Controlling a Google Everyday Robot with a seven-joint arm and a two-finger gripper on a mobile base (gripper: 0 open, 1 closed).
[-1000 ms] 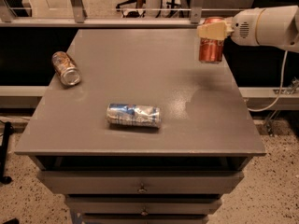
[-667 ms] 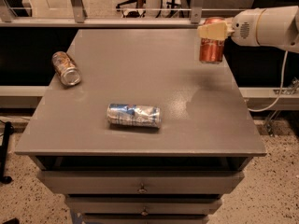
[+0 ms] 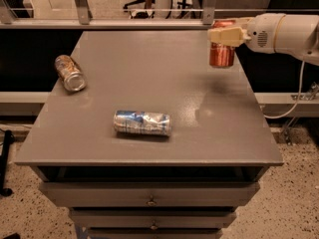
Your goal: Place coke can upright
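The coke can (image 3: 222,56) is red-orange and stands upright in the air over the far right corner of the grey table (image 3: 149,73). Its shadow falls on the tabletop below it. My gripper (image 3: 220,35) reaches in from the right on a white arm (image 3: 284,33). Its cream fingers (image 3: 227,35) are closed around the can's upper part, hiding most of the top.
A blue-and-silver can (image 3: 142,122) lies on its side near the table's front middle. A mottled brown-orange can (image 3: 70,72) lies on its side at the left edge. Drawers sit under the tabletop. A metal railing runs behind the table.
The gripper and the held can have shifted very slightly left and down. The two lying cans have not moved.
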